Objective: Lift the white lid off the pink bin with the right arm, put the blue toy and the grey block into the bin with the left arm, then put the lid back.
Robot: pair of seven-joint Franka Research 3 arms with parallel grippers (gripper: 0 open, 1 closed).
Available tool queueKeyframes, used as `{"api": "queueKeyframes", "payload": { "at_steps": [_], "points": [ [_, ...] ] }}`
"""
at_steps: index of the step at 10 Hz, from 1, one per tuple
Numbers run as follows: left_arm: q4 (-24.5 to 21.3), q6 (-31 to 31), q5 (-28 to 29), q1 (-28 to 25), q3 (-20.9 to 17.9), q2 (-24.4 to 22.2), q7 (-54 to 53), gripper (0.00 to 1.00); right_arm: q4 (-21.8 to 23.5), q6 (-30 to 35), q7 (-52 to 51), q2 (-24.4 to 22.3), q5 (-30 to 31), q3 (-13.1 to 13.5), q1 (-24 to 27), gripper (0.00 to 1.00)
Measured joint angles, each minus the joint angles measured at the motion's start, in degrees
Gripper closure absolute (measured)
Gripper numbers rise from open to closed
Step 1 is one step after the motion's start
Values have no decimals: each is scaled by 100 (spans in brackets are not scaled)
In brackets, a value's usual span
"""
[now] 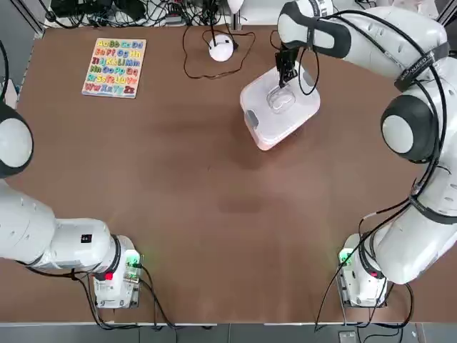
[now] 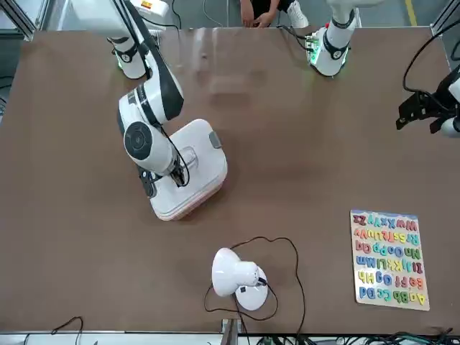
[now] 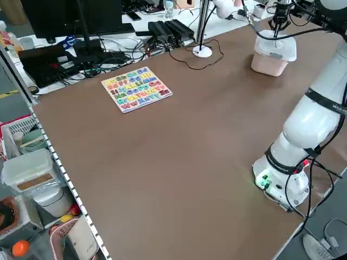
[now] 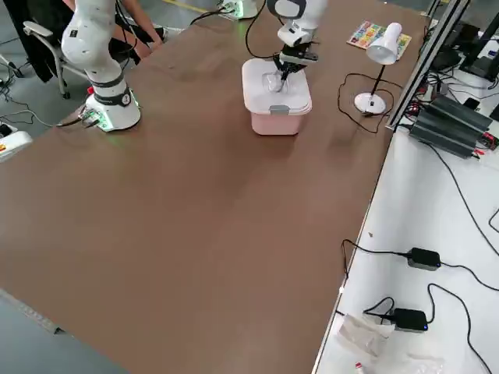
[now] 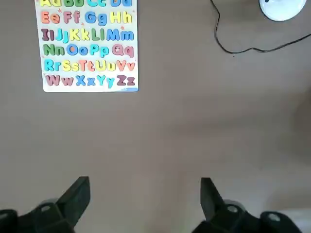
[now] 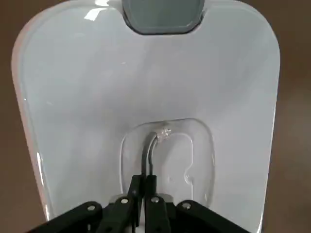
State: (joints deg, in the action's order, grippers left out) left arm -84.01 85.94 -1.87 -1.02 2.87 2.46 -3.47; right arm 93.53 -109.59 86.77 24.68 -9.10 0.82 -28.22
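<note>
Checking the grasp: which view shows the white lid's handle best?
Right wrist view: the right gripper is pinched shut on the handle of the white lid. Top, front and side views show it small, partly hidden by the arm. Left wrist view misses it.

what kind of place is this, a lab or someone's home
Most likely a robotics lab or workshop, not a home: two robot arms are bolted to a big brown table, with cables and power bricks beside it and a monitor on a cluttered bench.

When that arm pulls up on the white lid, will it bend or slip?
The white lid looks like thin moulded plastic, so it is probably light and may flex slightly. The right gripper has its jaws shut on the narrow translucent handle, a small glossy hold, so the lid might tilt or swing. A grey clip could resist.
</note>
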Motion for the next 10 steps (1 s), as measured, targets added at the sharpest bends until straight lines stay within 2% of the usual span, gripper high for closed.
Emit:
{"api": "queueKeyframes", "payload": {
  "at_steps": [3,4,5,7,10],
  "points": [
    [0,17,4,-39,0,0,-16,0,8,-2,-3,0,42,2,-3,93],
    [0,21,5,-53,0,0,-24,0,8,-8,-3,0,69,0,-6,91],
    [0,26,5,-56,0,0,-24,0,8,-8,-8,1,133,11,-4,85],
    [0,35,5,-56,0,0,-26,0,2,-10,-7,3,148,13,-6,94],
    [0,37,5,-56,0,0,-26,0,-45,-24,-8,33,148,11,-11,94]
  ]
}}
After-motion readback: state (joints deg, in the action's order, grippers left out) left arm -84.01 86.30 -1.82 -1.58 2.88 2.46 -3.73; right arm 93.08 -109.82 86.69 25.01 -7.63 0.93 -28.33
